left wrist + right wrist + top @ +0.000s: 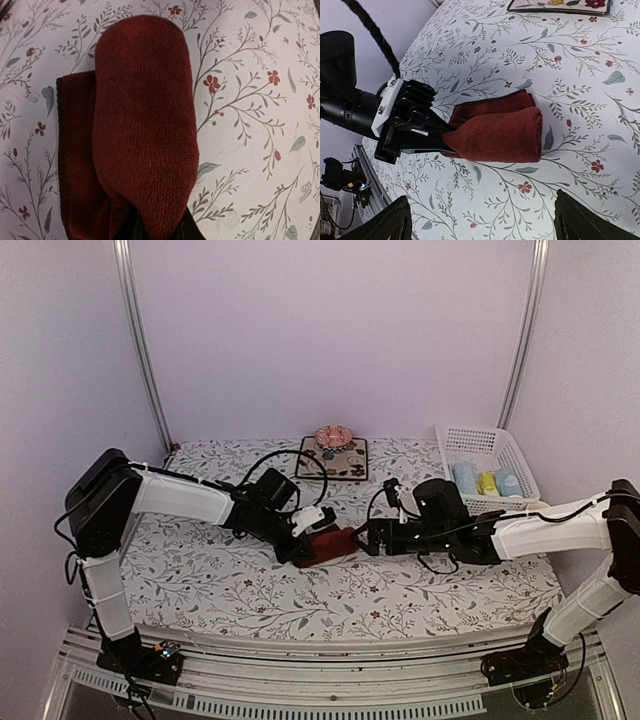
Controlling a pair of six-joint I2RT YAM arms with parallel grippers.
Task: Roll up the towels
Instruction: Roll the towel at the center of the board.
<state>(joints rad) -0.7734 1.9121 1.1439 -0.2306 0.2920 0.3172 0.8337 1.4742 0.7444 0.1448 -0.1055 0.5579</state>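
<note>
Pincer on your left arm (300,544) is nearly closed, clamped on the left end of the dark red towel (326,543); the right wrist view shows both fingers pinching the cloth. That towel lies in the middle of the surface (200,580) as a thick roll. Its long axis runs left to right, straight from one pincer toward the other. On the roll's far side a flat fold of the same cloth lies unrolled, so I judge this one not quite finished. Just right of the towel's free end, your right pincer (362,538) stands wide open, holding nothing and clear of the cloth. Both arms are close, but only the left has a grip. The right faces the free end head-on, so any help from it means closing in leftward along the roll. Farther right, the white basket (520,455) holds three small rolled towels (487,482), two pale blue and one yellow.
</note>
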